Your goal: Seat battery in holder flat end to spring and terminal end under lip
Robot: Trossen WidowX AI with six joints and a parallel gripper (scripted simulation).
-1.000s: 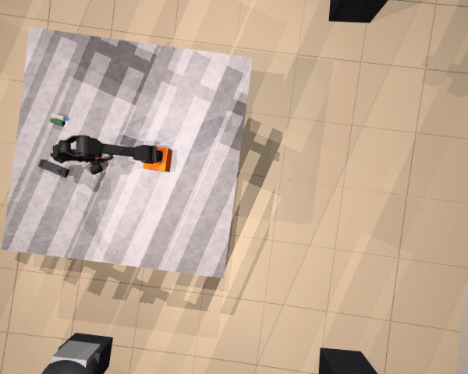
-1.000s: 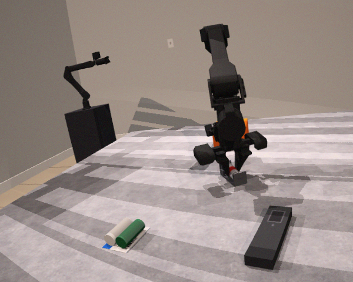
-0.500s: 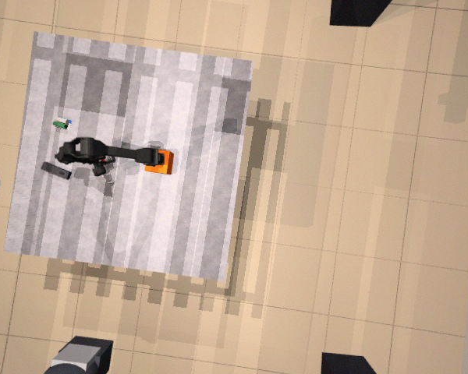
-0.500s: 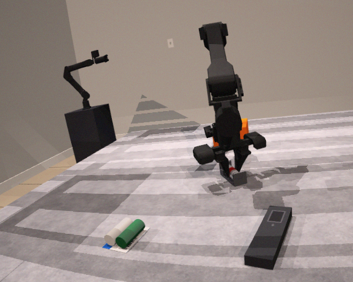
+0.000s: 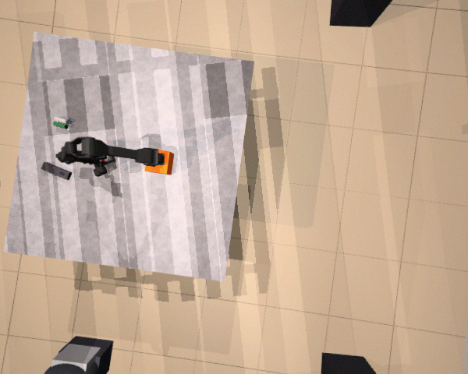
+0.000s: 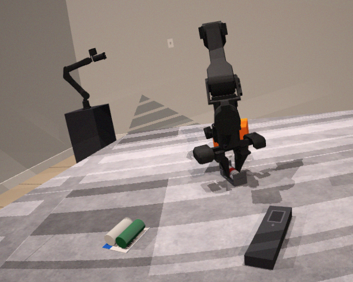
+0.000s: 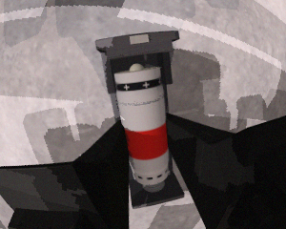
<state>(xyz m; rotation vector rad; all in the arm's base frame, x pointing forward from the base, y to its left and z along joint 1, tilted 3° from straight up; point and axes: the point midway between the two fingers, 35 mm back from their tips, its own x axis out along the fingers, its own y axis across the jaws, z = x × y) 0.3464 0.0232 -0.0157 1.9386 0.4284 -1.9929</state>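
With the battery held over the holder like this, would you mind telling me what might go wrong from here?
1. The gripper is shut on the battery, whose terminal end sits right at the holder's lip; pushing further could force it past.
2. Pressing down to flatten it may load the holder hard.
3. The fingers flank the holder closely, so opening or withdrawing could nudge it or tilt the battery.
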